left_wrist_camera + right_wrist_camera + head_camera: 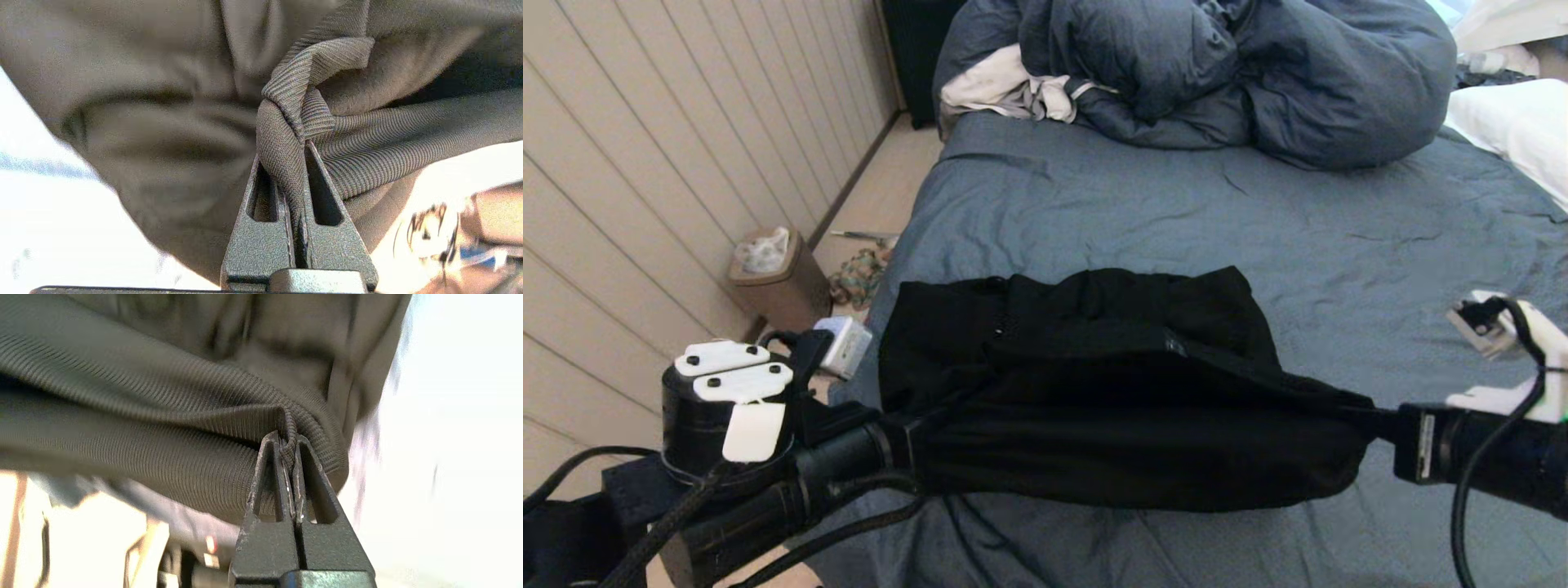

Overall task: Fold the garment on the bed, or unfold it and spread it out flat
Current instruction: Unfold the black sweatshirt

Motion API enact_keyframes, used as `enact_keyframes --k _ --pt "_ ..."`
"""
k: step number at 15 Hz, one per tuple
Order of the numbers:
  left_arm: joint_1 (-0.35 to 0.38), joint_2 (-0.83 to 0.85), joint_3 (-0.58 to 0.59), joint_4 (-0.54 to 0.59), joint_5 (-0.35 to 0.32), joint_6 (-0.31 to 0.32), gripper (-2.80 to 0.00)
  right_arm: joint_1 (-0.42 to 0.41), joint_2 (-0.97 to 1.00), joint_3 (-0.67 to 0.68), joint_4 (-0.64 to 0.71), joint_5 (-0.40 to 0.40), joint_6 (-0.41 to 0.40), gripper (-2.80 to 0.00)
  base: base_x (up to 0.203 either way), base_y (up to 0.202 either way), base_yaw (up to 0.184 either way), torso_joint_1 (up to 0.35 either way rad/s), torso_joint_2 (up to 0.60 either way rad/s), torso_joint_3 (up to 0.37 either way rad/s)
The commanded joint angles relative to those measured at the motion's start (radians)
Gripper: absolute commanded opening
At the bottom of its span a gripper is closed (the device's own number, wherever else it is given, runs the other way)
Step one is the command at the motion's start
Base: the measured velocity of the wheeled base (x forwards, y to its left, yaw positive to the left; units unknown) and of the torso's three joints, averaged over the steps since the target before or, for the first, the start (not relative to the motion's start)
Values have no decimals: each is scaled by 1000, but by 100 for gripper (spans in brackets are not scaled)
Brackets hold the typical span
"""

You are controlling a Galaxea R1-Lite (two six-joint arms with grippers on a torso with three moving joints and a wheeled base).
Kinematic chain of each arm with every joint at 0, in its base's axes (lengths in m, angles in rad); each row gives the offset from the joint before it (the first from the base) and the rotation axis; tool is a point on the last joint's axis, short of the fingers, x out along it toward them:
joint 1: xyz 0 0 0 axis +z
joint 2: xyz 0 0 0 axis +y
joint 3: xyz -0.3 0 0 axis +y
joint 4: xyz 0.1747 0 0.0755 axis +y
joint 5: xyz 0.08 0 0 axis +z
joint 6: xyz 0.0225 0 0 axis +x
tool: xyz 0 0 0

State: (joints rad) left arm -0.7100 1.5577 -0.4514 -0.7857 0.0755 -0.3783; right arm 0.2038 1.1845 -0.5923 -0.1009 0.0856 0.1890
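Head view: left gripper (907, 445) & right gripper (1380, 425) each pinch only a thin ribbed edge of the garment (1094, 392) (lifted, sagging, far part resting on the bed (1176, 212)), so thick fabric may slip out mid-fold, esp. if arms spread.

arms: black cylinders, seen at the head view's lower corners
left arm (768, 490): round black housing capped by two white plates with dark screws; a white tab is hung below
right arm (1478, 461): white bracket, looped black cable
fingers (261, 241): dark, rough-textured wedges, each slotted lengthwise
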Motion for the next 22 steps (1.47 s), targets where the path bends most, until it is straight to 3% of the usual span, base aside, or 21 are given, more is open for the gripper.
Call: enact_keyframes --k 1,2,5,10,12,14,19,20,22 --pt "-38 -15 65 -28 2 4 -280 22 -34 71 -1 0 -14 -280 0 0 0 0 0 0" --pt "-57 -25 92 -41 8 4 0 23 -57 96 -2 2 -21 0 0 0 0 0 0 0" --pt "-115 -103 188 -49 4 7 0 29 -151 168 1 5 -62 0 0 0 0 0 0 0" --pt "-122 -249 219 -35 7 5 0 32 -207 167 7 8 -66 0 0 0 0 0 0 0" --pt "-122 -296 220 -7 14 6 0 36 -270 163 10 47 -65 0 0 0 0 0 0 0" --pt "-121 -348 201 32 18 7 0 26 -296 142 21 69 -63 0 0 0 0 0 0 0" --pt "-111 -363 15 240 9 0 0 25 -174 42 20 74 -55 0 0 0 0 0 0 0" --pt "-97 -303 -28 251 6 -1 0 25 -119 -1 20 74 -47 -280 0 0 0 0 0 0" --pt "-56 -161 -137 261 -17 -2 0 29 0 -102 18 75 -18 -280 0 0 0 0 0 0"
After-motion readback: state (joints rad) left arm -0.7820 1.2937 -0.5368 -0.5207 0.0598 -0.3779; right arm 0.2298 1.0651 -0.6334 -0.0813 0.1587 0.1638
